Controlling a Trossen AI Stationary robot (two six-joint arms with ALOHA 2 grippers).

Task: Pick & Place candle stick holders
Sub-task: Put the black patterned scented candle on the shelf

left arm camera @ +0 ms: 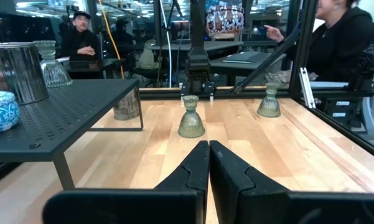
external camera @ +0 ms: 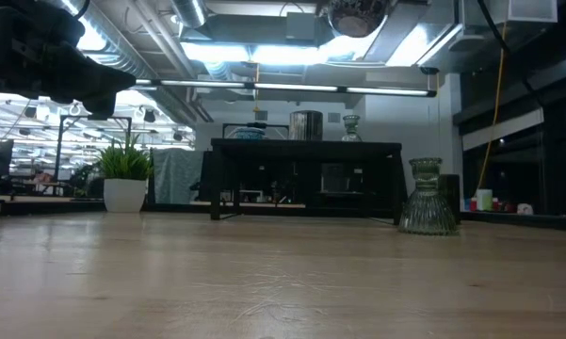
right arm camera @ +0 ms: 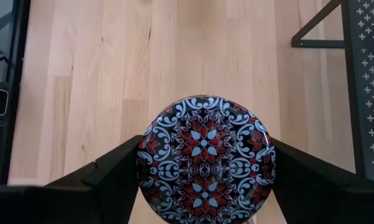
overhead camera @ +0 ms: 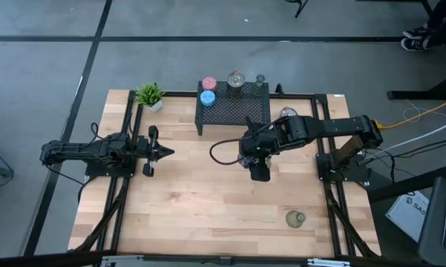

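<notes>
Bench: wooden bench (overhead camera: 208,200) carrying the rack, the plant, both arms and the holders.
Rack: black mesh rack (overhead camera: 234,111) at the far edge, middle; four holders already stand along its back, so this looks like the place to fill.
On rack: pink holder (overhead camera: 209,83), blue holder (overhead camera: 207,97), silver holder (overhead camera: 236,83) and a small glass holder (overhead camera: 260,80).
Right arm: right gripper (right arm camera: 202,168) hangs above the bench centre, just in front of the rack, fingers clamped on either side of a round patterned holder (right arm camera: 205,158), which is lifted off the wood.
Left arm: left gripper (left arm camera: 208,171) waits near the left edge, fingers pressed together, holding nothing.
Left to do: a glass holder (overhead camera: 295,218) stands near the front right corner, another near the bench centre, a silver holder (overhead camera: 288,113) sits beside the rack's right end.
Progress: roughly halfway by my reckoning; one in transit, three on the wood.
Plant: potted plant (overhead camera: 150,95) at the far left corner, apart from the work.
</notes>
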